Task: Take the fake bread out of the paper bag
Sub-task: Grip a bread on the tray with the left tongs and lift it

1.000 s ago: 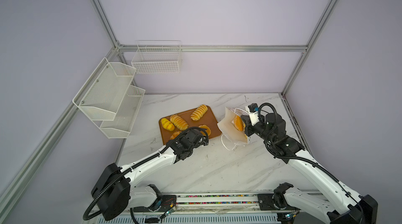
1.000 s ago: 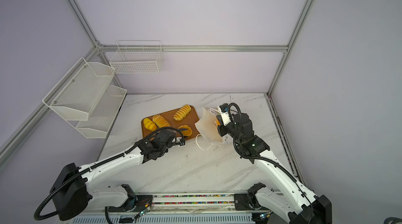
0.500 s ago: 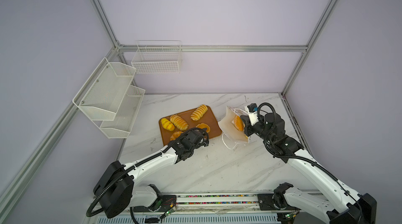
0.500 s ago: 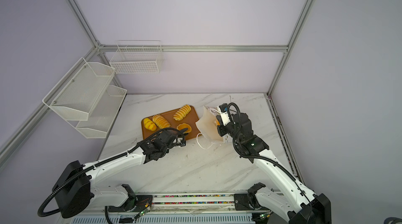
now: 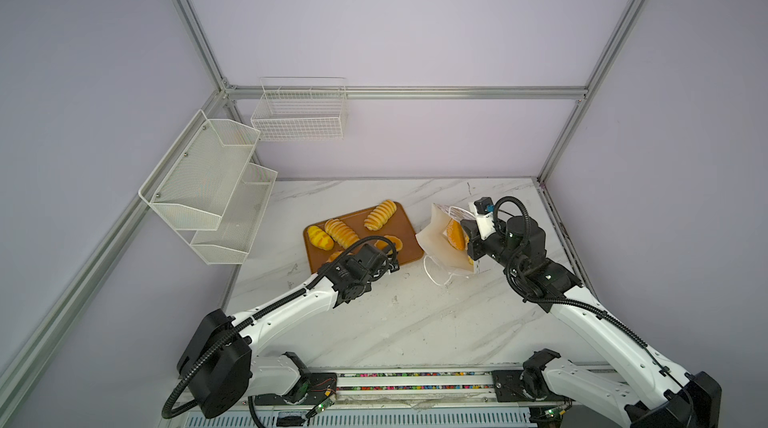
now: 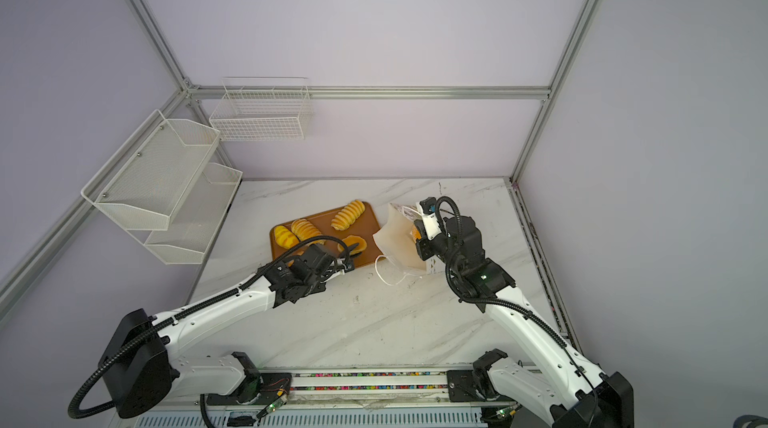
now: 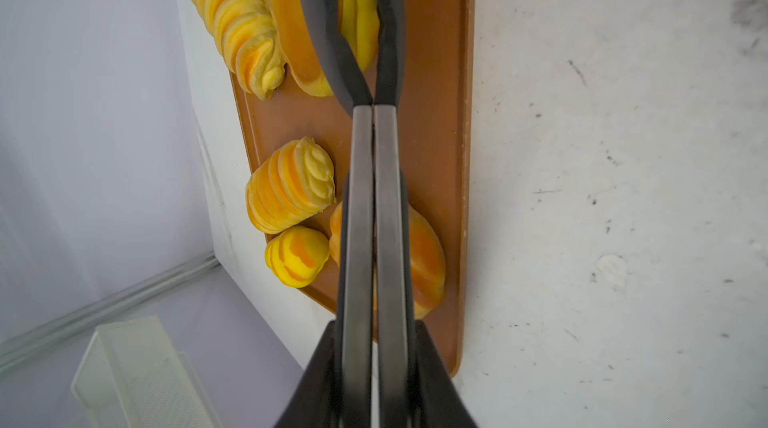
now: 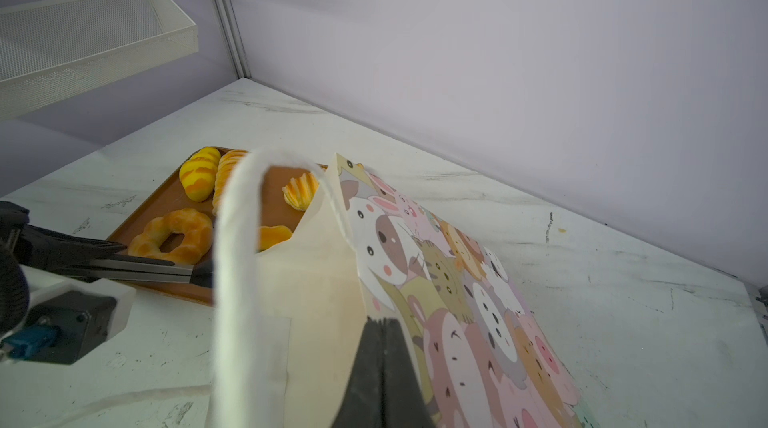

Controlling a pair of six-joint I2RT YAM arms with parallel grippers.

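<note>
We saw soft, even light falling from overhead, bright and without harsh glare. In both top views the marble table [image 5: 415,322] was pale and evenly lit, with only faint, diffuse shadows beneath the arms, and the walls dimmed toward 8 and 4 o'clock. The frame posts [image 5: 189,18] splayed outward through wide-angle distortion. Focus there was sharp throughout.

In the right wrist view the cord handle [image 8: 235,280] was a thick out-of-focus band, while the paper bag [image 8: 449,280] print read crisply. In the left wrist view the mesh rack [image 7: 137,380] was smeared, and the fake bread [image 7: 291,193] looked sharp and saturated.
</note>
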